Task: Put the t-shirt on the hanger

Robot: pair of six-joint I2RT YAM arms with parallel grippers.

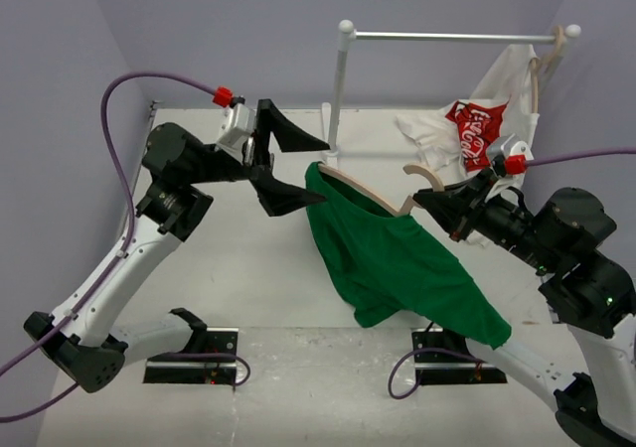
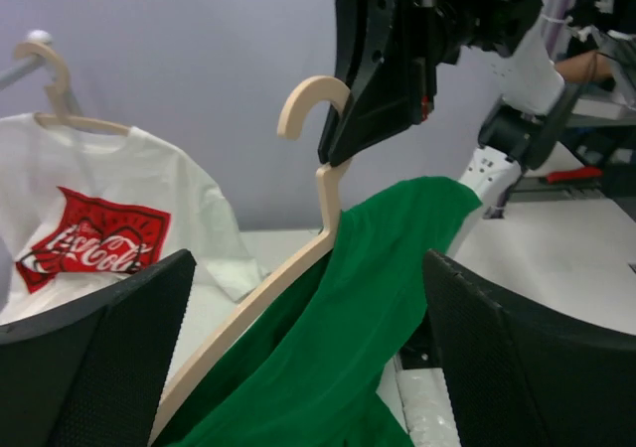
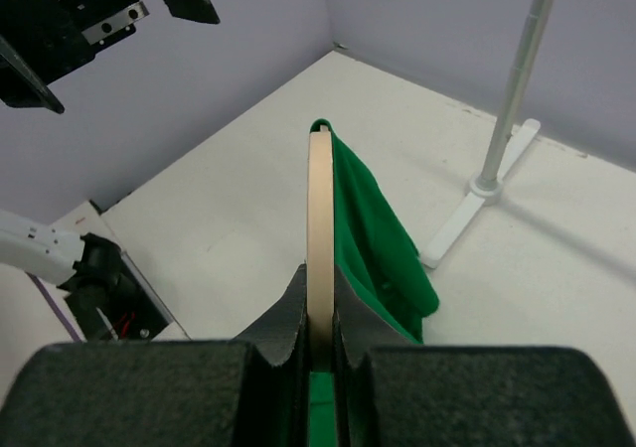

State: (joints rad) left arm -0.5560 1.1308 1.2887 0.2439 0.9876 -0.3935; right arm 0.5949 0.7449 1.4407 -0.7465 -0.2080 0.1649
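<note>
Wooden hanger (image 1: 363,191) lengthwise left-right, hook end in right hand (image 1: 422,202)

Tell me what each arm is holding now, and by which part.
The right arm's fingers pinch the hanger at its neck, just below the hook. The left arm's fingers stand open, holding nothing.

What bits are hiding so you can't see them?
Top view: one arm of the hanger, covered by the t-shirt.
Right wrist view: the hanger neck, behind the hook.
Left wrist view: the bottom of the white shirt, behind the left gripper.
</note>
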